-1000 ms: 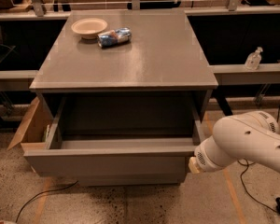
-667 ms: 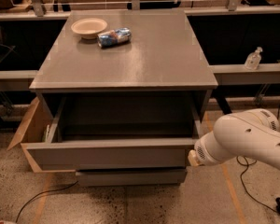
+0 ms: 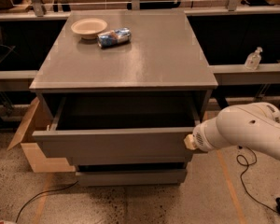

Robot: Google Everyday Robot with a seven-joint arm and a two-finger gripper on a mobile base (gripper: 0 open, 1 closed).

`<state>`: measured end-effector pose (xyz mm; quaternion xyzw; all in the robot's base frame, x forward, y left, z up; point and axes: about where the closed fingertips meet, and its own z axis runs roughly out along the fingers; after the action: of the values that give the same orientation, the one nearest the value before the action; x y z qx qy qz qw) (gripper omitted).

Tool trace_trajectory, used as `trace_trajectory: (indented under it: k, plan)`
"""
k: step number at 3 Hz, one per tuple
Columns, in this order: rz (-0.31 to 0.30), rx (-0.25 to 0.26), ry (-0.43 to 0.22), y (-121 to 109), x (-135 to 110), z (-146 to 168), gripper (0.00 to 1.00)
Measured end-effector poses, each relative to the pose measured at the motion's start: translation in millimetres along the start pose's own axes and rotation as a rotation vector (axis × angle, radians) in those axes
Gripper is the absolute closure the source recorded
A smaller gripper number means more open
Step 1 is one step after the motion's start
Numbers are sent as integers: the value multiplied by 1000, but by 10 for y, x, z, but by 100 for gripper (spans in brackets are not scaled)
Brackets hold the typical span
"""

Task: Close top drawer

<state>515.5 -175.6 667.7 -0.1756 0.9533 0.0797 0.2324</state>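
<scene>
The top drawer (image 3: 116, 146) has slid toward 12 o'clock, further into the cabinet (image 3: 130, 55), so less of its open box shows. The gripper (image 3: 190, 142), at the 3 o'clock end of the drawer's front panel, has moved the same way. A lower drawer front (image 3: 130, 176) at 6 o'clock is now uncovered.
</scene>
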Motion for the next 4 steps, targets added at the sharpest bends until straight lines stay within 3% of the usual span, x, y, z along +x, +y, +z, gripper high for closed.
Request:
trace_trajectory:
  k: [2,3,4]
  plan:
    - [7,12,-21,4,-23,-10,100]
    - [56,19,-91,22,-95,47,100]
    - [79,20,-213,17,-383,75,100]
